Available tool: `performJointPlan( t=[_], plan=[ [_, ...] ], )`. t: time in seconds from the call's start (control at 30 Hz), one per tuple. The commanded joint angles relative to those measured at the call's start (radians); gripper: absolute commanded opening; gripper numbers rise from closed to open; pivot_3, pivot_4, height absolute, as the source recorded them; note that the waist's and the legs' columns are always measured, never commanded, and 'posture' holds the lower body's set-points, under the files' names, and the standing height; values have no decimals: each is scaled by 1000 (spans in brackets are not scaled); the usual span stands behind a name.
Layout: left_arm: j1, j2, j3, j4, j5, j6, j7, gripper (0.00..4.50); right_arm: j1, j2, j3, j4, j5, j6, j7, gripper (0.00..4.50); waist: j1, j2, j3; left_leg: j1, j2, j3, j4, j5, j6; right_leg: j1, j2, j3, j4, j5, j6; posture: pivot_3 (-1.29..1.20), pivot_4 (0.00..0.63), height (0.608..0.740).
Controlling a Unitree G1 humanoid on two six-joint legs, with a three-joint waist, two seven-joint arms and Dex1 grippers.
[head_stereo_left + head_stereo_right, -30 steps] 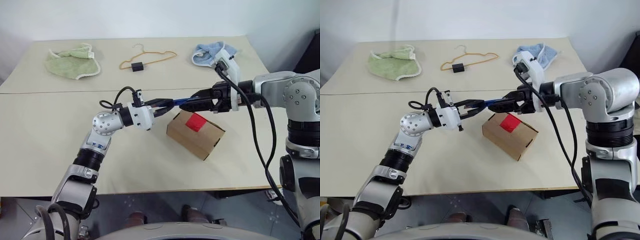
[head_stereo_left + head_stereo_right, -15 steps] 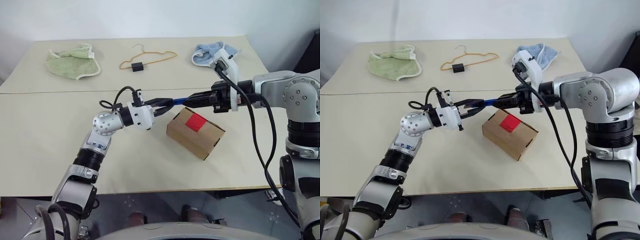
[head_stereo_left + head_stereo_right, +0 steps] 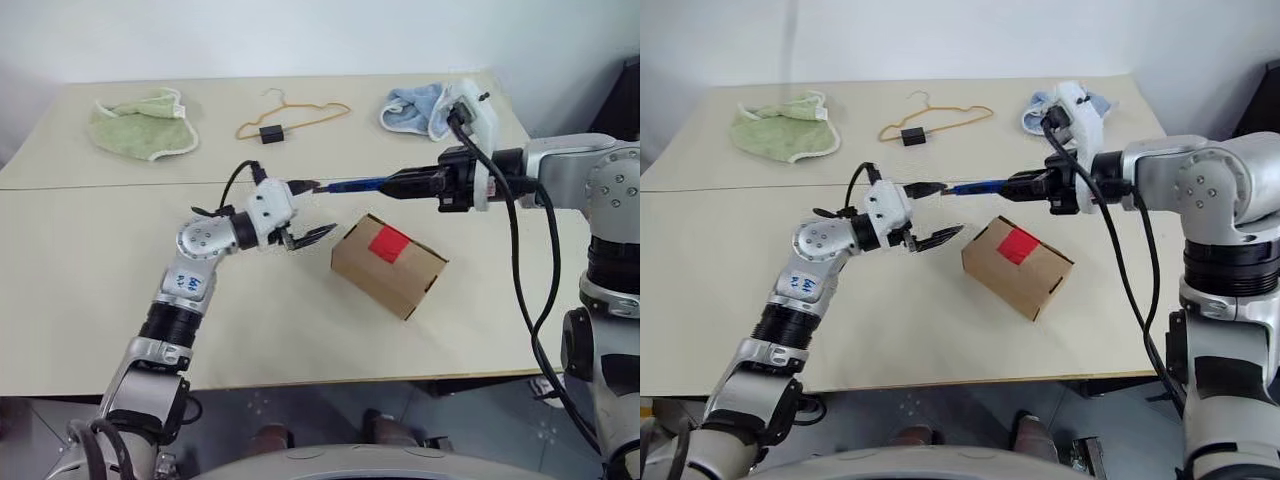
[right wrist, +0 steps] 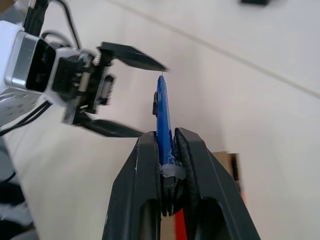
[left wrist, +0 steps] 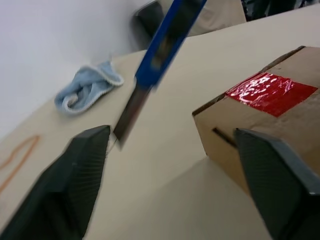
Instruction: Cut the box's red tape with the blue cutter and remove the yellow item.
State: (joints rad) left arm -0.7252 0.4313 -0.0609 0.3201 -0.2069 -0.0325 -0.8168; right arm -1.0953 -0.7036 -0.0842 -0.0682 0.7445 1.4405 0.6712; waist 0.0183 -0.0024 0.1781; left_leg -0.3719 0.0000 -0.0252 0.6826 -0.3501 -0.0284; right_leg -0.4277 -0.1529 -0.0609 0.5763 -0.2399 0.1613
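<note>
Handoff's done: left gripper (image 3: 305, 210) has let go, fingers wide and empty. Right gripper (image 3: 400, 184) pinches the slim blue pen-shaped cutter (image 3: 350, 185), held above the worktop (image 3: 90, 290). Next, blade down onto the bright red tape strip (image 3: 388, 241) on the small brown cardboard box (image 3: 392, 270).

Both eye views look down from the head over the counter (image 3: 90, 300). Each wrist view looks close along its pincer; all share the box (image 3: 390, 265).
</note>
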Motion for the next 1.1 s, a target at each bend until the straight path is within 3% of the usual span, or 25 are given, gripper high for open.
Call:
performJointPlan(
  t=[0.03,0.2,0.37,0.77,1.03,1.1],
  plan=[
    [-11,67,98,-53,-108,199,-21,4500,0,-33,-95,-61,14,12,-30,154,-3,0,0,0,0,0,0,0,0,0,0,0,0,0,0,0,150,740],
    [-27,106,142,-61,-155,354,-26,4500,45,-45,-173,-115,38,55,-59,154,-1,0,0,0,0,0,0,0,0,0,0,1,1,0,0,0,150,740],
    [-59,87,120,-80,-154,425,-35,4500,85,-54,-234,-165,64,87,-75,154,3,0,0,0,0,0,0,0,0,0,0,1,1,0,0,0,150,740],
    [-130,-78,-34,-133,-229,564,-205,4500,183,-77,-377,-291,94,166,-127,154,3,0,0,2,0,4,1,0,0,-1,0,4,3,0,0,0,150,740],
    [-188,-81,-116,-53,-137,599,-204,4500,236,-73,-439,-356,146,174,-183,154,2,0,0,4,0,7,1,0,1,-1,0,9,6,0,0,0,150,740],
    [-187,-101,-90,-51,-143,575,-182,4111,253,-74,-454,-367,159,174,-197,154,3,0,0,4,0,7,1,0,1,-1,0,9,6,0,0,0,150,740]
  ],
)
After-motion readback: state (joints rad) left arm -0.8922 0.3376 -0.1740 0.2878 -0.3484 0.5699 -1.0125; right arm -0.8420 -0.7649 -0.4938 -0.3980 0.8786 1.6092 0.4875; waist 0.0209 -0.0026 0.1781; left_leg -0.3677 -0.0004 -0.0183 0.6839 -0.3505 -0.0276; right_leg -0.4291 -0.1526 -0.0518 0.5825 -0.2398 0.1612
